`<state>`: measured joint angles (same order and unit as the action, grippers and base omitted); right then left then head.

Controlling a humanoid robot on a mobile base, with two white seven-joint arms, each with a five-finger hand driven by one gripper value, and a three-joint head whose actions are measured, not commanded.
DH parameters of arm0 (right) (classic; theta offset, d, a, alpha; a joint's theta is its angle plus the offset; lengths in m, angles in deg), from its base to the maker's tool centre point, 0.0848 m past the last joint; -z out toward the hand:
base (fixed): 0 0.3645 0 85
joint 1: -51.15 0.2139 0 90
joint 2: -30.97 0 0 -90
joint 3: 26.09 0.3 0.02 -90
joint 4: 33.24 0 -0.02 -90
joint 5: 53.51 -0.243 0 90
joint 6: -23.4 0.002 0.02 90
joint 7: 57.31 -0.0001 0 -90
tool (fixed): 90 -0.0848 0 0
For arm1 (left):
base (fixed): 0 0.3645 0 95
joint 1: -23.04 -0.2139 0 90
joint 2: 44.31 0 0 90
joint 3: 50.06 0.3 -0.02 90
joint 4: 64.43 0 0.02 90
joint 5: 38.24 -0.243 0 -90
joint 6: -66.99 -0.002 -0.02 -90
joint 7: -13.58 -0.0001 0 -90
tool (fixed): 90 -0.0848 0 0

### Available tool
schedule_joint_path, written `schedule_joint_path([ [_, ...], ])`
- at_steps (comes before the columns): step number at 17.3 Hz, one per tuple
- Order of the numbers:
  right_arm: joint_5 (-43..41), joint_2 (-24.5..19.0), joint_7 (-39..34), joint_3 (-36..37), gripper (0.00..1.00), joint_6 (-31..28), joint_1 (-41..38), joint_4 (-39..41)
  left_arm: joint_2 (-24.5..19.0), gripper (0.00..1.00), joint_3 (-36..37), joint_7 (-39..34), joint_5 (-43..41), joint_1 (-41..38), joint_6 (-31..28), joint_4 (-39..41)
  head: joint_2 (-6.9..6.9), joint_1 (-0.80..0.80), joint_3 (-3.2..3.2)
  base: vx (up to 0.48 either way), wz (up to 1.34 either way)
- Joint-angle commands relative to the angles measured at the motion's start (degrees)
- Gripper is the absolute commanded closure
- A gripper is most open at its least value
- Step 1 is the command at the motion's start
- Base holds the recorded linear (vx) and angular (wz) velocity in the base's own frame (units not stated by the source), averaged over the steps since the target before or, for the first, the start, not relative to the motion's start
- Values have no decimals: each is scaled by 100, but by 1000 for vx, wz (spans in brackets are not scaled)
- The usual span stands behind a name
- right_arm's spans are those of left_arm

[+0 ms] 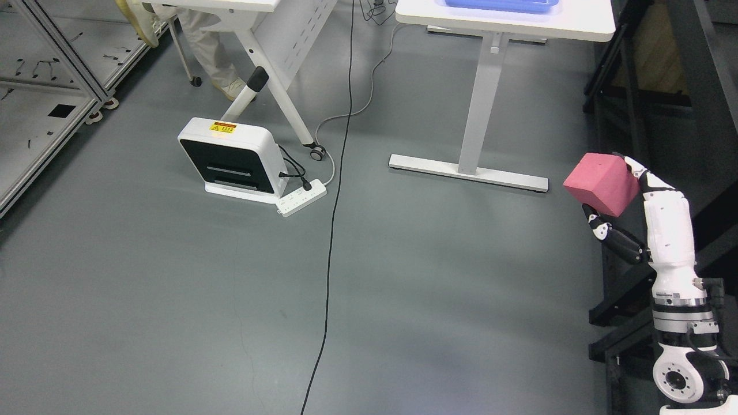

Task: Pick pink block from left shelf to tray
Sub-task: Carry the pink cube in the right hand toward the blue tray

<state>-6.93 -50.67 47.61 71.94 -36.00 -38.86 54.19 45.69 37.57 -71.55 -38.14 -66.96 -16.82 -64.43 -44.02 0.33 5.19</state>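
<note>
Grey floor (173,276); one pink block (602,183) in right robot hand (634,207).

Open floor (table leg (479,104) ahead)

Matt foam-like pink block (602,183), glossy white plastic right hand (631,216), smooth grey floor (173,288), blue plastic tray (499,4)

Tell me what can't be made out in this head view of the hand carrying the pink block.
- Blue tray: cut off by the top edge; contents unseen.
- Pink block: far side hidden, so the right hand contact there is unclear.
- Left hand: out of frame.
- Person: only legs show; the table hides the rest.
- Warning label: too small to read.
</note>
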Motion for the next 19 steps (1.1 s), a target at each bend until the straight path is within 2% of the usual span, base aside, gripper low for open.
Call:
schedule_joint_path([
  [1,0,-1,2,-3,97,7,9,11,-100,0,0,-3,-20,184,4,100,0,0,0,87,259],
  [8,0,-10,2,-3,97,7,0,11,-100,0,0,-3,-11,184,4,100,0,0,0,178,221],
  [19,0,-10,-7,-47,97,42,-17,2,-100,0,0,-3,-11,184,4,100,0,0,0,311,-108],
])
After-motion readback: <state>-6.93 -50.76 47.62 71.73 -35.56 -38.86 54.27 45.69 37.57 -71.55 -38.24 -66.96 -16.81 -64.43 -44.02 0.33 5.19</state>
